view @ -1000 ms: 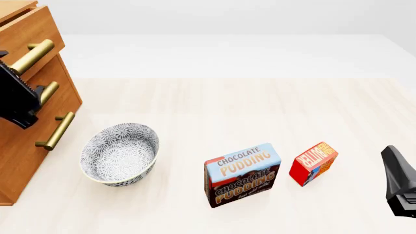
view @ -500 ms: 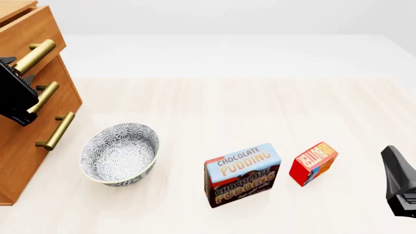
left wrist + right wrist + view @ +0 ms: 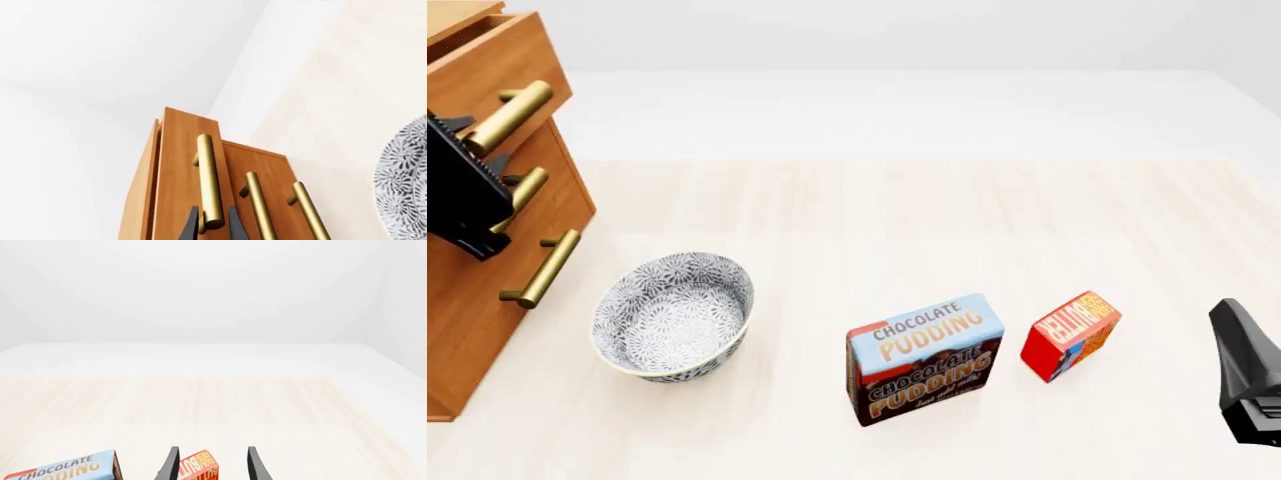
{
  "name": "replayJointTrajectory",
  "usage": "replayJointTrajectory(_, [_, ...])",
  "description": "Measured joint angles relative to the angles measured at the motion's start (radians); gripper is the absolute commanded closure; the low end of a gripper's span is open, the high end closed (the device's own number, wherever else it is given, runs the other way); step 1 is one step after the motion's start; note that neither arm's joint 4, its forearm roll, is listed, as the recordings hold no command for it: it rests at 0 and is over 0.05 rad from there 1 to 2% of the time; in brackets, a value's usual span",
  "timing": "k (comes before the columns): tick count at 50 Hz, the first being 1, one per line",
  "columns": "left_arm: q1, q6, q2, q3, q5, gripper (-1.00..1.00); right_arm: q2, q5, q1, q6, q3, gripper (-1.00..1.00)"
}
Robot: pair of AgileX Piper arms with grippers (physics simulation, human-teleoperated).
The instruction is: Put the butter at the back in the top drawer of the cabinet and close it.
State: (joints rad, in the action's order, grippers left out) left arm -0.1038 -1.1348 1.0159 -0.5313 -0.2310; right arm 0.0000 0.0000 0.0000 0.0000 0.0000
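A pale wood table (image 3: 961, 220) meets white walls. Beside the cabinet (image 3: 481, 300), the left gripper (image 3: 215, 226) clamps the top drawer's (image 3: 487, 60) handle (image 3: 208, 180). The right gripper (image 3: 212, 465) stands apart.

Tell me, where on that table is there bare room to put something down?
The far half of the table behind the boxes is bare. So is the strip between the bowl and pudding box. It is tight between pudding box and butter.

Left gripper (image 3: 483, 140) at the top drawer (image 3: 487, 62) handle, bowl (image 3: 673, 316), pudding box (image 3: 926, 358), butter (image 3: 1070, 334) beside it.
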Motion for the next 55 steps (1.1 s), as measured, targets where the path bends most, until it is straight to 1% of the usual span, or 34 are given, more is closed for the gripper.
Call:
replayJointTrajectory(22, [0.046,0.003,-0.006,0.005,-0.006,1.00,0.000,0.000,0.000,0.000,0.000,-1.00])
replayJointTrajectory(55, [0.142,0.005,-0.004,-0.005,0.008,1.00,0.000,0.000,0.000,0.000,0.000,-1.00])
